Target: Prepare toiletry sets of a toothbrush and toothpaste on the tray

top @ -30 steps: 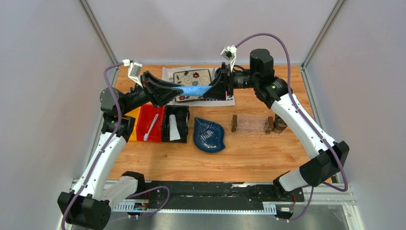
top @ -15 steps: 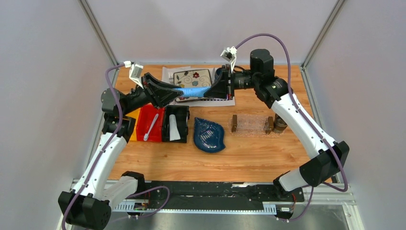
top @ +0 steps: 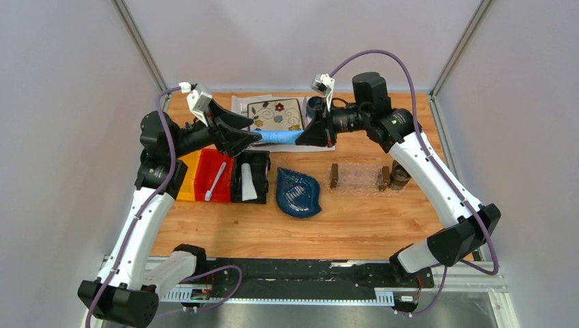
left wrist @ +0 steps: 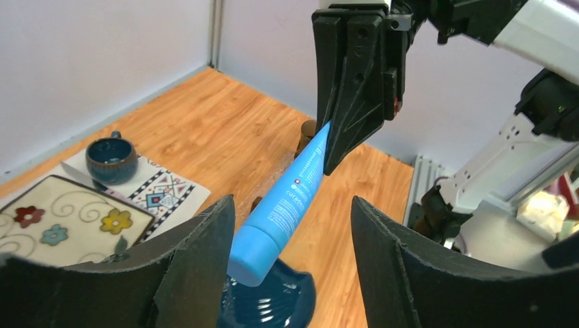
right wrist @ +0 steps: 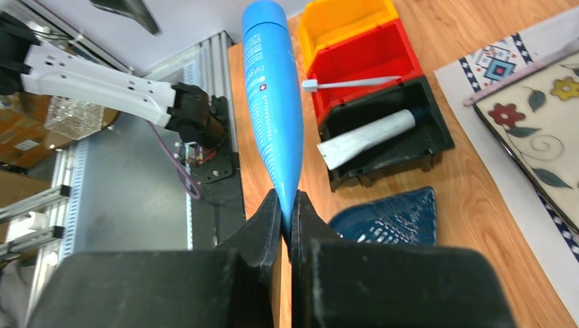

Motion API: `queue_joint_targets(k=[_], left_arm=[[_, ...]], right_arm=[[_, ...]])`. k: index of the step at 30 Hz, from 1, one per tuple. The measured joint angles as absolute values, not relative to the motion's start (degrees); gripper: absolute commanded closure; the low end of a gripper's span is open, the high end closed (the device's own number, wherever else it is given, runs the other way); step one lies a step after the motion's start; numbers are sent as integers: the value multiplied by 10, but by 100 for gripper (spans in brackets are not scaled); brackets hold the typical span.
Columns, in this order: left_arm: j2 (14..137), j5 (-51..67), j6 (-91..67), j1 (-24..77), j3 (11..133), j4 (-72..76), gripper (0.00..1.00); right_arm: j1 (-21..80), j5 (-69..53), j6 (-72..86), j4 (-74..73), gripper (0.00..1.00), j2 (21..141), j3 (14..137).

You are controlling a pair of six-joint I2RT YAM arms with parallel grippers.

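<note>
Top external view showed a light blue soft tapered toothpaste tube [top: 278, 137] held in the air above the far part of the wooden counter [top: 369, 225], lying roughly level between the two arms. The right fingers [top: 315, 130] were clamped together on its flat tapered end. The right wrist view confirmed this, with both black fingers pinched on the tip and the tube's round end pointing away from them. The left fingers [top: 235, 138] stood apart on either side of the round cap end. In the left wrist view that end sat in the gap, close against one finger, and whether it touched could not be determined. A slim pale plastic toothbrush [top: 215, 181] lay diagonally in a red plastic bin [top: 224, 164], which stood between a yellow plastic bin [top: 190, 172] and a black plastic bin [top: 258, 164]. A white-grey soft toothpaste tube [top: 249, 186] lay inside the black bin. A dark blue leaf-shaped dish [top: 298, 193] rested on the counter just right of the black bin. A clear rectangular plastic tray with a dark brown wooden block at each short end [top: 358, 176] sat further right, apart from the dish. At the far edge, a flower-patterned square plate [top: 275, 113] lay on a patterned placemat [top: 240, 104], with a dark blue cup [top: 313, 104] beside the plate.
</note>
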State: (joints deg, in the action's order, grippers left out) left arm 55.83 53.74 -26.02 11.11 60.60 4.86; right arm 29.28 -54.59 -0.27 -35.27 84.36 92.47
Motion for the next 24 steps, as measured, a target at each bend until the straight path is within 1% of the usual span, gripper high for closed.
queue_joint_targets(k=[4, 7, 9, 13, 17, 24], left_arm=[[567, 557, -175, 112, 656, -31, 26], [581, 565, -92, 121, 691, -118, 26], [596, 560, -10, 139, 722, -205, 26], [610, 532, 115, 181, 744, -322, 26], [610, 500, 197, 211, 744, -389, 26], [615, 451, 299, 256, 736, -439, 25]], right_arm=[[302, -503, -59, -426, 100, 847, 948], [315, -464, -98, -475, 100, 853, 966], [327, -441, -121, -503, 100, 855, 972], [352, -399, -157, -547, 100, 856, 977], [378, -363, -181, -572, 100, 856, 977], [423, -323, -204, -578, 100, 853, 956]])
